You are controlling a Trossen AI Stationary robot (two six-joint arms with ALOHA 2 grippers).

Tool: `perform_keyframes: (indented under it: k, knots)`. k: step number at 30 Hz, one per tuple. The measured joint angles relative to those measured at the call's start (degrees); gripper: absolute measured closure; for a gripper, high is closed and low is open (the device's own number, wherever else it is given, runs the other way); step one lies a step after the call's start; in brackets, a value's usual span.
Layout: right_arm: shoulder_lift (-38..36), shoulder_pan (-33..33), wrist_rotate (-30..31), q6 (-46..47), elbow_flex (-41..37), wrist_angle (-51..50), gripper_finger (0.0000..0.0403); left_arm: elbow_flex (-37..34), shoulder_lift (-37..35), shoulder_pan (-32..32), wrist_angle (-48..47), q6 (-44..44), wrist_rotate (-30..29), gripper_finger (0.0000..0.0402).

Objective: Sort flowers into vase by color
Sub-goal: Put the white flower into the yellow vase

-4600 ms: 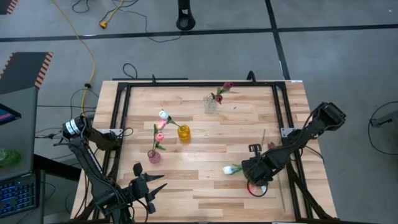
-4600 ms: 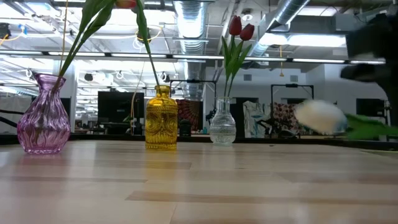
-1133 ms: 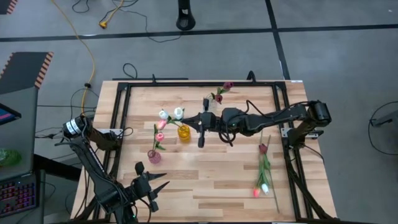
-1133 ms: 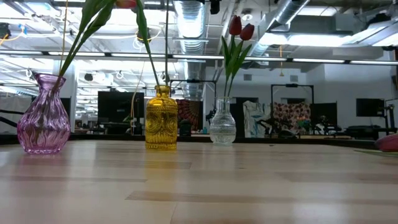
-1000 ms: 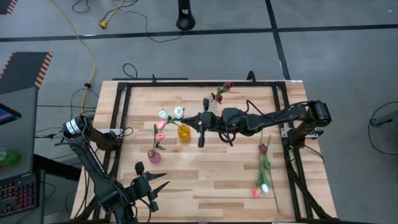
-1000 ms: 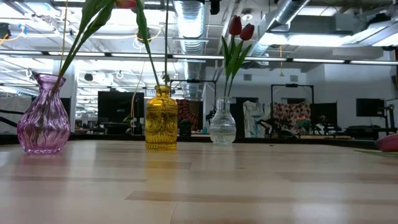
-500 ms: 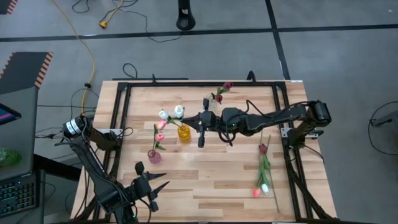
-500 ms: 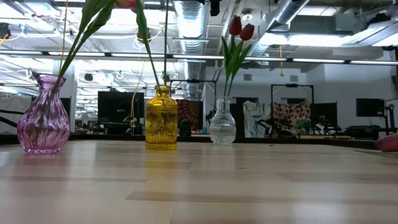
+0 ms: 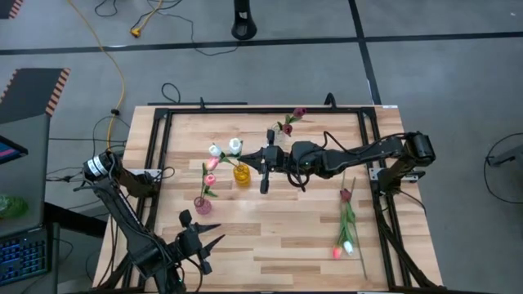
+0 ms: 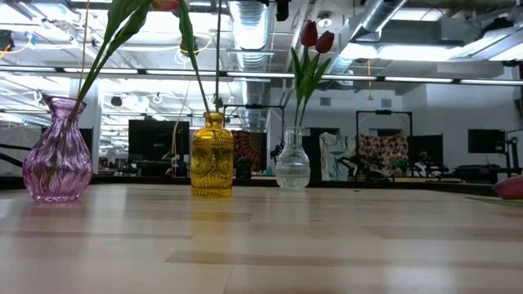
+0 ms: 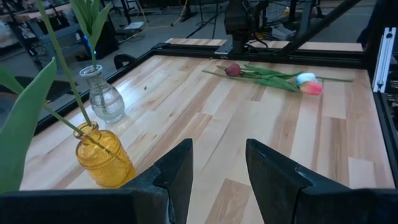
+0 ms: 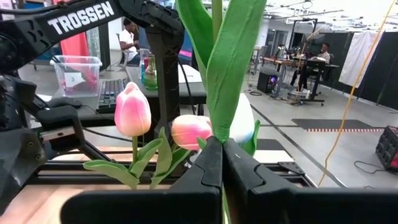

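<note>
My right jaws, mid-frame, pinch a white tulip's stem upright above the yellow vase for lowering. My left jaws, parted, wait lower left.
</note>
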Motion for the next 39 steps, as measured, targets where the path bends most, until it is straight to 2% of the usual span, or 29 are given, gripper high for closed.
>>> perform_keyframes:
  k: [32,35,39]
  knots:
    - [0.1,-1.5,0.0,0.1,0.0,-3.0,0.0375,0.0,0.0,0.0,0.0,0.7,0.0,0.0265]
    - [0.1,-1.5,0.0,0.1,0.0,-2.9,0.0362,0.0,0.0,0.0,0.0,0.7,0.0,0.0265]
    - [0.0,-1.5,0.0,1.3,0.0,-3.0,0.0320,0.0,0.0,0.0,0.0,0.7,0.0,0.0265]
